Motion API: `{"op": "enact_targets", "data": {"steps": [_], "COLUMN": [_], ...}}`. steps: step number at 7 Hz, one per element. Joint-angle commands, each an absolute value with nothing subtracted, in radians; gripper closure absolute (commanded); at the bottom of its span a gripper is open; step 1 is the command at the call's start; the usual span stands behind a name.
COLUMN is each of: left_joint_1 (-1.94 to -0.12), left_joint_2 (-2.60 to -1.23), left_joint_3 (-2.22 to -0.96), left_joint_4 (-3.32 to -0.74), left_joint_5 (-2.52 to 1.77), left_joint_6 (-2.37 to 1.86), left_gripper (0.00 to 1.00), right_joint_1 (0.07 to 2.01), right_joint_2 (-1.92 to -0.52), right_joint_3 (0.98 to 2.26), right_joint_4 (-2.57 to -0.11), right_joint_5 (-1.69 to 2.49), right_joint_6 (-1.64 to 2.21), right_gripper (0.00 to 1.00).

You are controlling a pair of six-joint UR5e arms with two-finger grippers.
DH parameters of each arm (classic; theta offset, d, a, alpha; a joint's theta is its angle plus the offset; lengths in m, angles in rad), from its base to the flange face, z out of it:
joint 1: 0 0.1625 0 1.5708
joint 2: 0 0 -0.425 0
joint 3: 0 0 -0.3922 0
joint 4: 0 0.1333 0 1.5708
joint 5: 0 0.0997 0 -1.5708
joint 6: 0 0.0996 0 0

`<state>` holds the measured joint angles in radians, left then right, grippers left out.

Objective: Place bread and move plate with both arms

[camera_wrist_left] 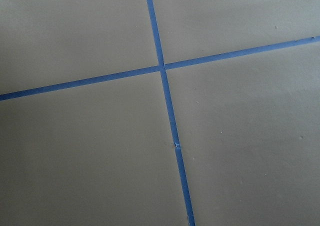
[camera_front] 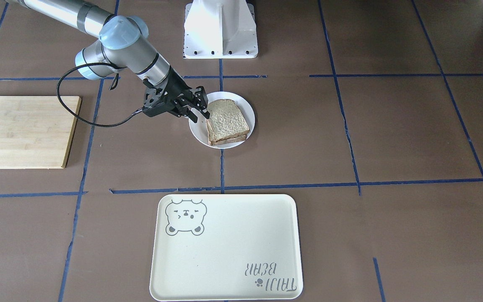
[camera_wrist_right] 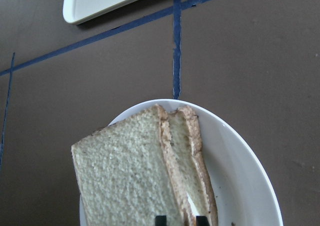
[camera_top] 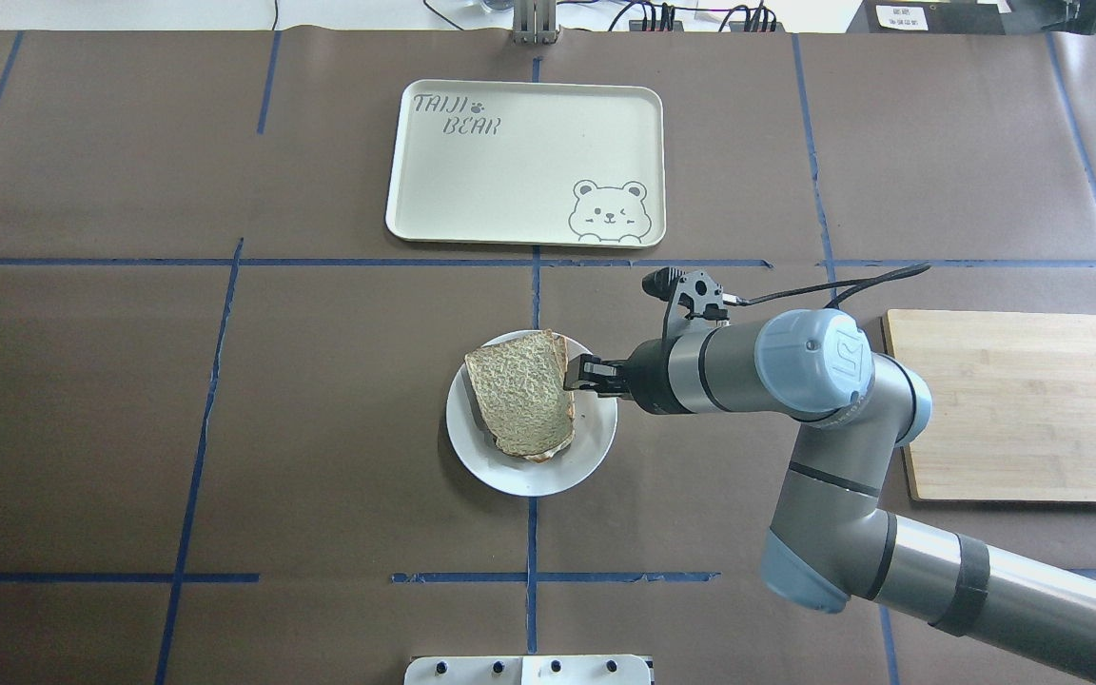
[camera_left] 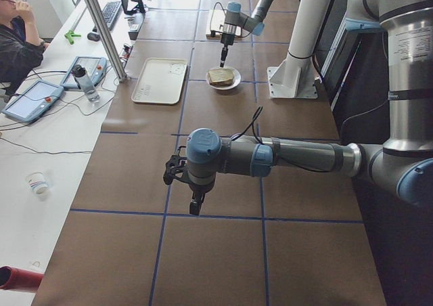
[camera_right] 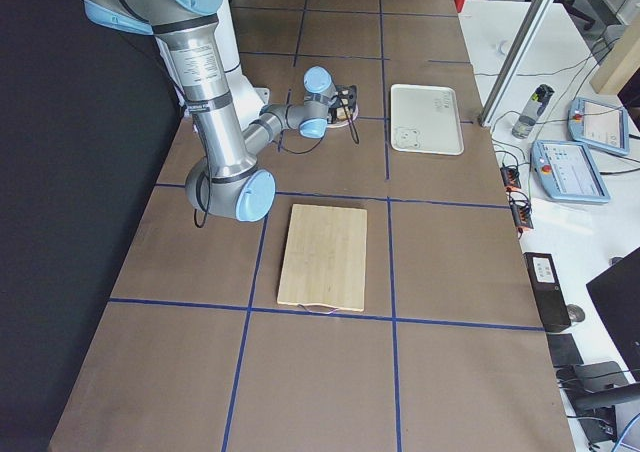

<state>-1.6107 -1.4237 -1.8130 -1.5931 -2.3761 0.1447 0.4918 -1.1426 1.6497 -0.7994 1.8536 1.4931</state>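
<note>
Bread (camera_front: 227, 119) lies on the plate (camera_front: 245, 105), which sits on the counter (camera_front: 392, 138) a little out from the white pedestal base (camera_front: 220, 29) and between that base and the tray (camera_front: 224, 251). It is the upper slice of a pair: a second slice (camera_wrist_right: 185, 151) lies under it and shows along the side nearest the right gripper. Seen from overhead, the long axis of the bread (camera_top: 519, 400) runs roughly from the robot's side toward the tray (camera_top: 510, 162), slanted a little. Its straight, square-cornered end points toward the tray, and the rounder end points back toward the robot. The face of the bread (camera_wrist_right: 125, 176) is turned up and it covers most of the middle of the plate (camera_top: 510, 476).

The right gripper (camera_front: 198, 112) reaches in from the side of the wooden board (camera_front: 19, 130), low over the plate rim (camera_wrist_right: 240, 156). Its black fingertips (camera_wrist_right: 160, 220) stand a narrow gap apart, and the crust edge of the bread runs between them, not pinched at that side. The gripper (camera_top: 575, 373) touches the bread on the edge facing the board (camera_top: 1014, 409).

The left gripper (camera_left: 195, 208) hangs pointing down over bare counter, well apart from the plate. Whether its fingers are spread or pressed together cannot be told.
</note>
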Motion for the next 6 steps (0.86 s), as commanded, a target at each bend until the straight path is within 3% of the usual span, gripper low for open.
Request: {"op": "enact_targets", "data": {"steps": [1, 5, 6], "left_joint_1": [-1.609, -1.562, -1.501], "left_joint_2": [-1.434, -1.466, -1.457], "left_joint_3": [-1.847, -1.859, -1.862], "left_joint_4": [-1.594, -1.642, -1.786], "left_joint_5": [-2.376, -2.417, -2.421], "left_joint_6": [0.143, 0.042, -0.059], "left_gripper": [0.00, 0.00, 0.00], "right_joint_1": [0.650, 0.964, 1.010], "right_joint_2": [-1.141, -1.163, -1.242], "right_joint_3": [1.660, 1.678, 1.722], "right_joint_4": [-0.969, -1.467, -1.524], "right_joint_5": [2.068, 2.232, 2.233], "right_joint_6": [1.458, 0.804, 0.626], "right_gripper": [0.00, 0.00, 0.00]}}
